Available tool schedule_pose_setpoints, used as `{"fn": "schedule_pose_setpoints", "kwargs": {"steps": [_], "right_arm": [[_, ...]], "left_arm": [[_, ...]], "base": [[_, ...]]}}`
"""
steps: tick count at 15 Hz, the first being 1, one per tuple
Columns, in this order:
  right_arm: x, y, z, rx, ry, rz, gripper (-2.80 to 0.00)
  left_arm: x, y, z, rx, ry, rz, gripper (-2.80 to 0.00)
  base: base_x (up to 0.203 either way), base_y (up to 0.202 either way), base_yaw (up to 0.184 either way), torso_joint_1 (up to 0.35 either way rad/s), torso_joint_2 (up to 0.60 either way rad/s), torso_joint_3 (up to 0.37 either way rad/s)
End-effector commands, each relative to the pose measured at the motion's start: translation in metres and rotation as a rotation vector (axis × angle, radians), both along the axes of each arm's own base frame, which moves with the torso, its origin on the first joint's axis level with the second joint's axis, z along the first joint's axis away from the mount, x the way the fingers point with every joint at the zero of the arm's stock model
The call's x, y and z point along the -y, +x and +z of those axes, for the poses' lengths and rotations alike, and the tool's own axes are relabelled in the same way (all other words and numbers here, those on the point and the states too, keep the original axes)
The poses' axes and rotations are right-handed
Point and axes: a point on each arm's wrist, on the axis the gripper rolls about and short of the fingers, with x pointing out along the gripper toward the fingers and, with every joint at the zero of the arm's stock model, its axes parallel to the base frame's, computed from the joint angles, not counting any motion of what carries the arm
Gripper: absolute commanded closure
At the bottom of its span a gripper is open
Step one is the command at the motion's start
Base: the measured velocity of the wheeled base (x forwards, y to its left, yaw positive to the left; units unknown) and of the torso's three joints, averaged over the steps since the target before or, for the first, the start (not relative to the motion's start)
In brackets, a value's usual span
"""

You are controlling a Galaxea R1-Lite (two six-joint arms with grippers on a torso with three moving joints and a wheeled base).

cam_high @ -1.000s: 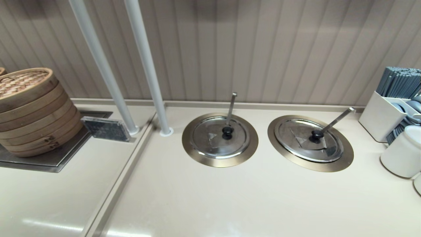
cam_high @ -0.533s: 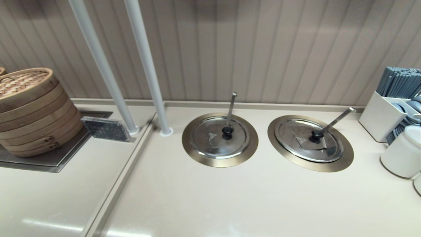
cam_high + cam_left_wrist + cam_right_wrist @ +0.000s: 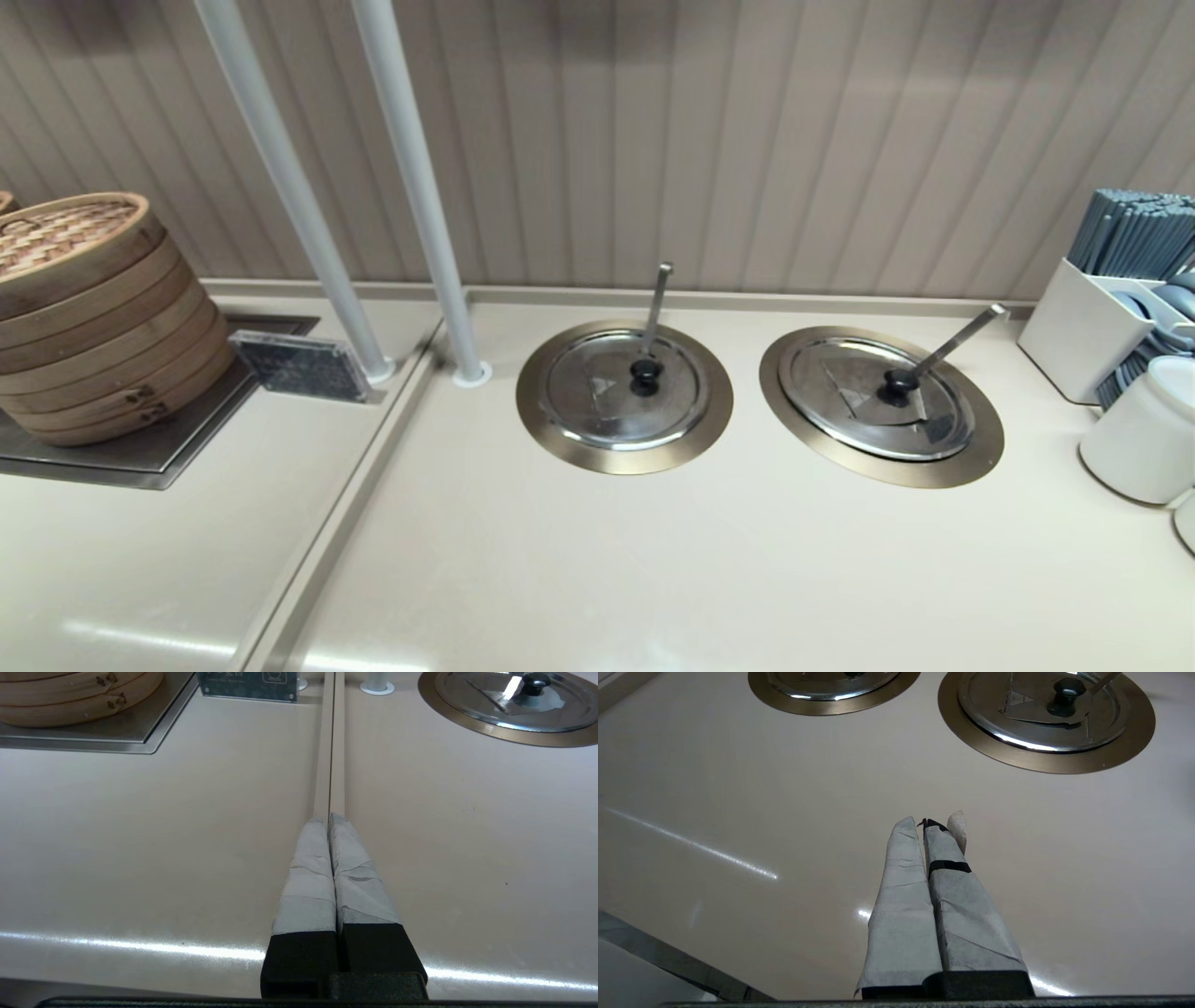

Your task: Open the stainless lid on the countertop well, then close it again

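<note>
The stainless lid lies shut on the countertop well, whose bronze flange rings it at the right. It has a black knob, and a ladle handle slants off to the right. The right wrist view shows the same lid and flange far beyond my right gripper, which is shut and empty above bare counter. My left gripper is also shut and empty, over the counter seam. Neither arm shows in the head view.
The twin lid with an upright ladle handle sits just left of the task well. Two white poles rise to the left of it. A bamboo steamer stack stands far left. A white utensil holder and white cup stand far right.
</note>
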Motion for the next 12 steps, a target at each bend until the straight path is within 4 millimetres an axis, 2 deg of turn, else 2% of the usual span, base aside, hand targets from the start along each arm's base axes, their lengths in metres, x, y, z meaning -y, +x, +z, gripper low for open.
{"fn": "schedule_pose_setpoints", "kwargs": {"steps": [1, 4, 7, 12], "right_arm": [[0.0, 0.001, -0.014, -0.042, -0.012, 0.021, 0.0], [-0.001, 0.001, -0.011, -0.012, -0.044, 0.069, 0.0], [0.0, -0.002, -0.017, -0.008, -0.065, 0.122, 0.0], [0.002, -0.026, -0.036, 0.14, -0.083, 0.041, 0.0]], "left_arm": [[0.0, 0.0, 0.0, 0.0, 0.0, 0.0, 0.0], [0.0, 0.0, 0.0, 0.001, 0.0, 0.0, 0.0], [0.0, 0.0, 0.0, 0.001, 0.0, 0.0, 0.0], [0.0, 0.0, 0.0, -0.001, 0.0, 0.0, 0.0]], "base": [[0.0, 0.0, 0.0, 0.0, 0.0, 0.0], [0.0, 0.0, 0.0, 0.0, 0.0, 0.0], [0.0, 0.0, 0.0, 0.0, 0.0, 0.0], [0.0, 0.0, 0.0, 0.0, 0.0, 0.0]]}}
